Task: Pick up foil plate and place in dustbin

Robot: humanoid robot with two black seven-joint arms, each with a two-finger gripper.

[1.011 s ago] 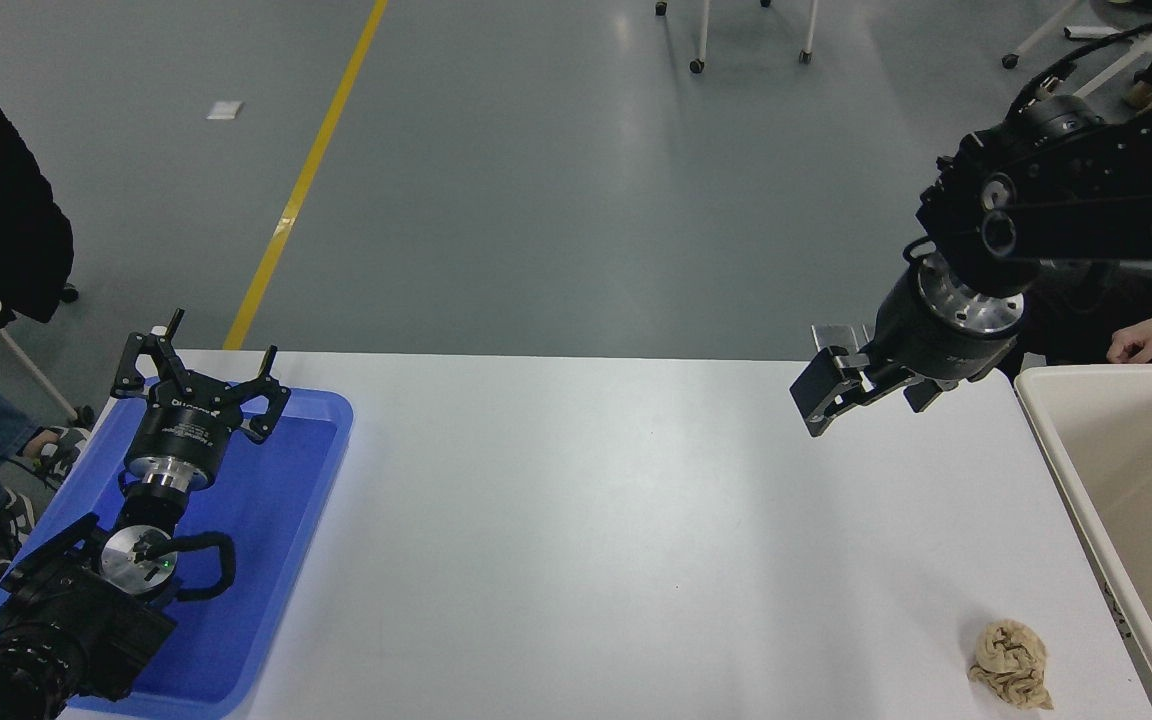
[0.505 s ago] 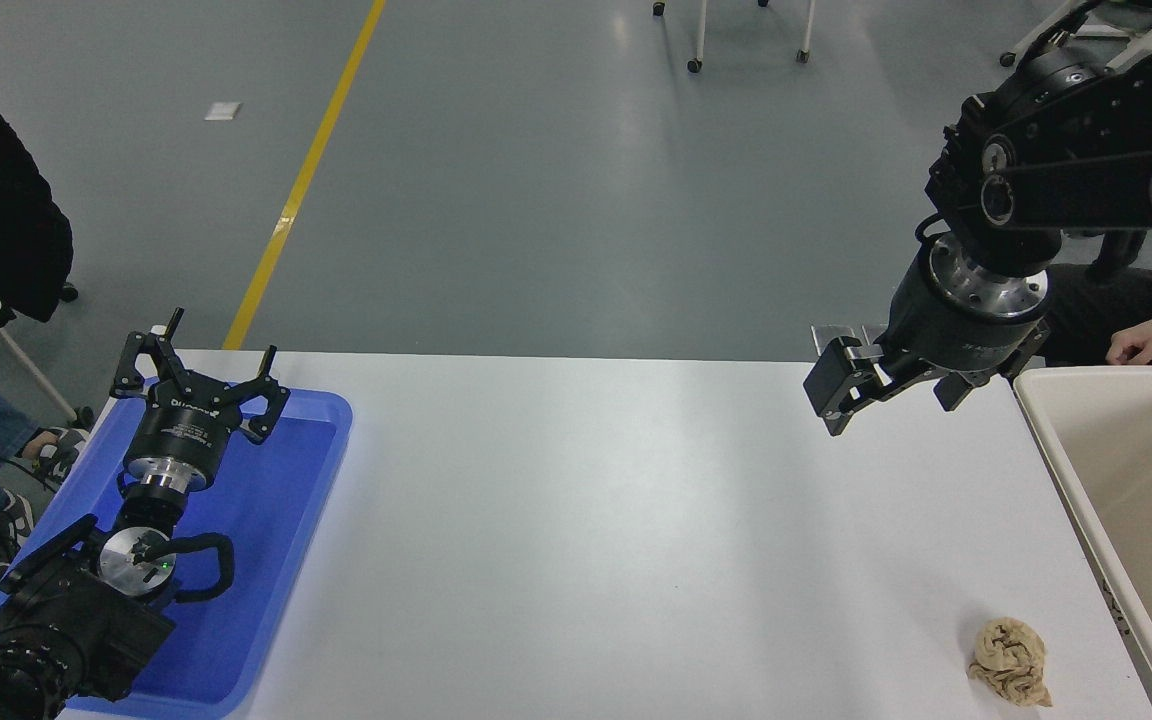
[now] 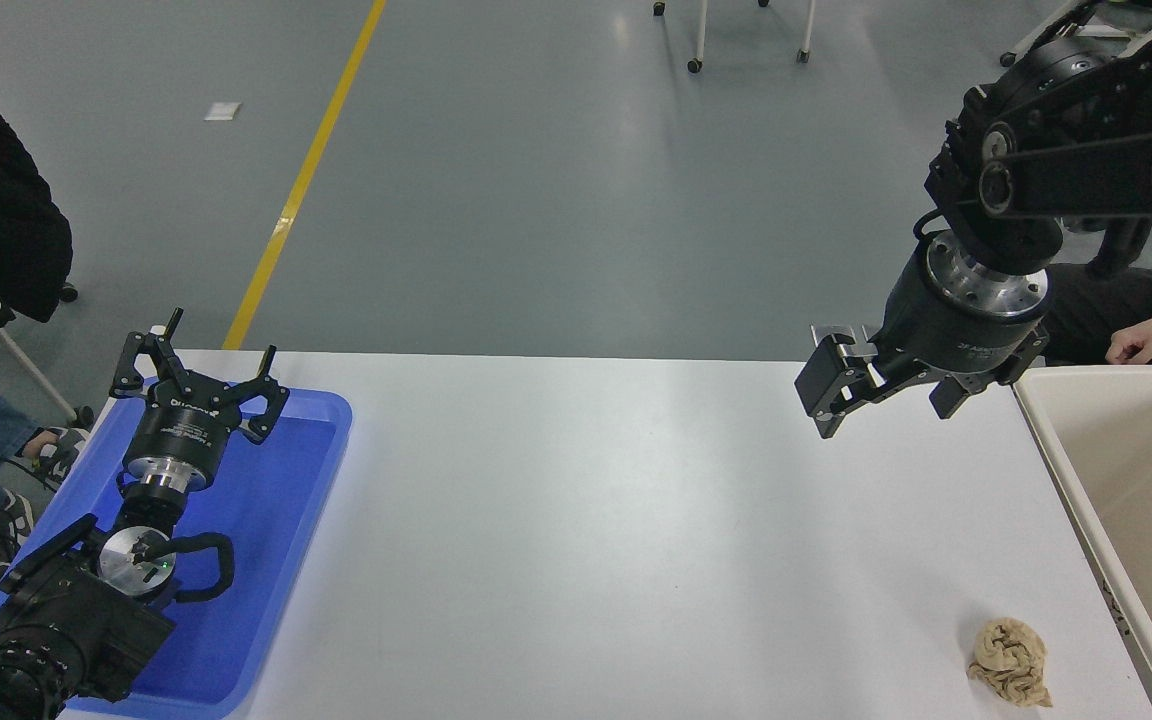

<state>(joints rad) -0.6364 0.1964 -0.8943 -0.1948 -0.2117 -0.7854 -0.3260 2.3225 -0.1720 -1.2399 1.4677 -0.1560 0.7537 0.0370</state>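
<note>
A grey workshop floor with a yellow line runs behind a white table (image 3: 586, 530), seen from the single camera high on the robot's side.

At the lower left, the left gripper (image 3: 198, 375) rests parked over a blue tray (image 3: 286, 520), its fingers spread wide and holding nothing.

At the upper right, the right gripper (image 3: 881, 395) hangs above the table's far edge, just beside the cream dustbin (image 3: 1066, 470), its fingers apart and empty.

The foil plate shows at the table's far edge, partly hidden behind the right gripper, not in the visible part of the dustbin (much of the bin lies beyond the frame).

A crumpled tan paper ball (image 3: 1011, 660) lies near the bin. A person's hand (image 3: 1136, 345) rests beyond it.
</note>
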